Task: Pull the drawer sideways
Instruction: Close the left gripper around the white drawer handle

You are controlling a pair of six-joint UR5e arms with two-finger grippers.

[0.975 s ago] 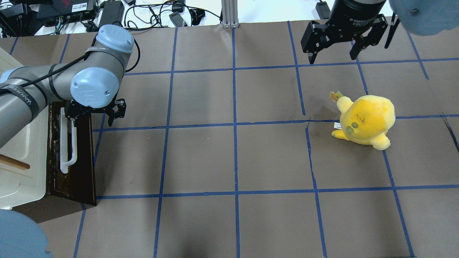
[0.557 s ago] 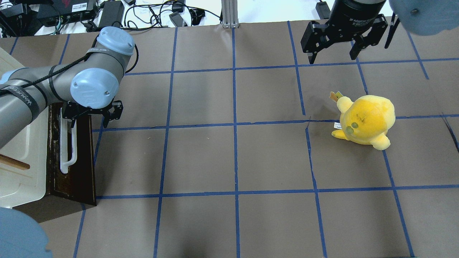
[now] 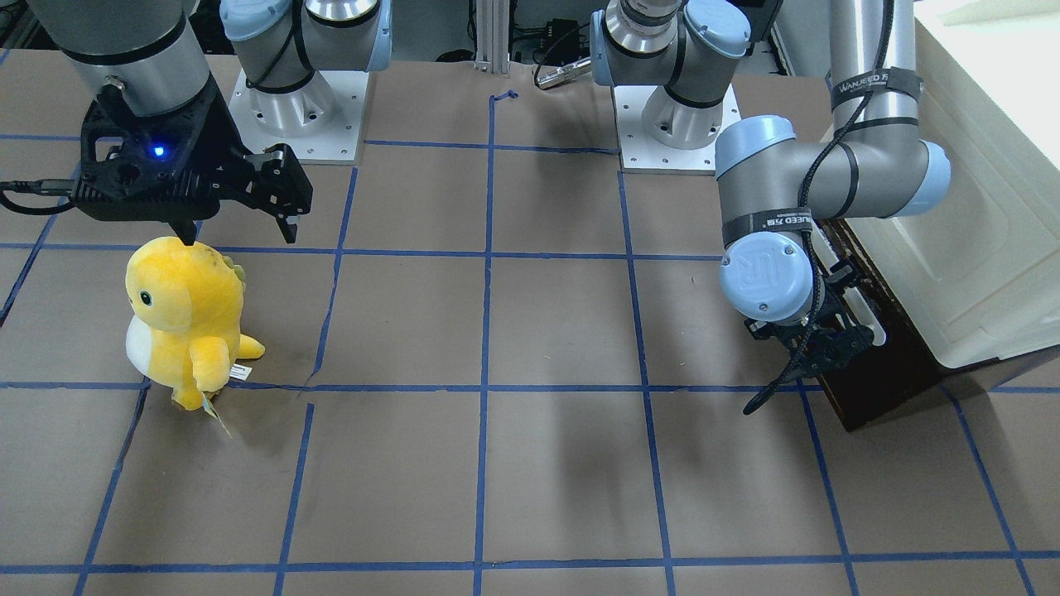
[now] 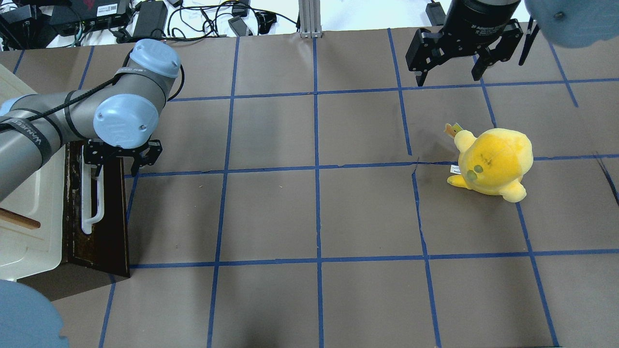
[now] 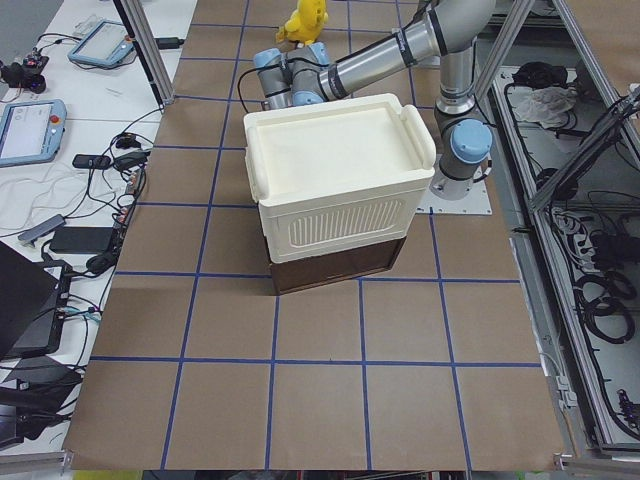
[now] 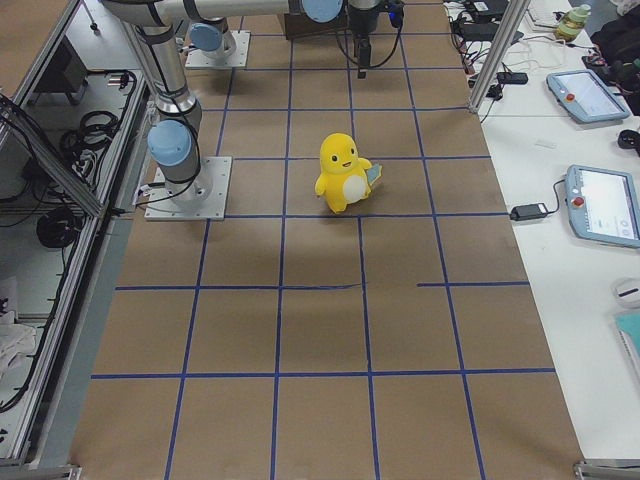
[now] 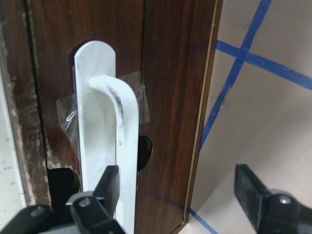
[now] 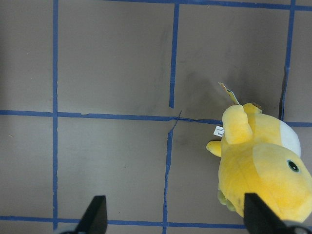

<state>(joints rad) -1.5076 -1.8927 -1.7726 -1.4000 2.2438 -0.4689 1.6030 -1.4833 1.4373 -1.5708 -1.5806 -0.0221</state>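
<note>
The drawer (image 4: 104, 217) has a dark brown front and a long white bar handle (image 4: 89, 198). It sits under the cream-white plastic bin at the table's left edge. My left gripper (image 4: 116, 162) is open at the handle's far end. In the left wrist view, one finger (image 7: 105, 195) is right at the handle (image 7: 109, 141). The other finger (image 7: 253, 195) is past the drawer front's edge (image 7: 170, 73), over the table. My right gripper (image 4: 449, 67) is open and empty, high at the back right.
A yellow plush toy (image 4: 493, 162) stands on the right half of the table, near and below my right gripper (image 3: 236, 228). Blue tape lines grid the brown table cover. Cables and power bricks (image 4: 150, 17) lie beyond the table's far edge.
My left gripper has shifted a little left, toward the drawer front and the handle's far end. The right arm and the toy have not moved.
</note>
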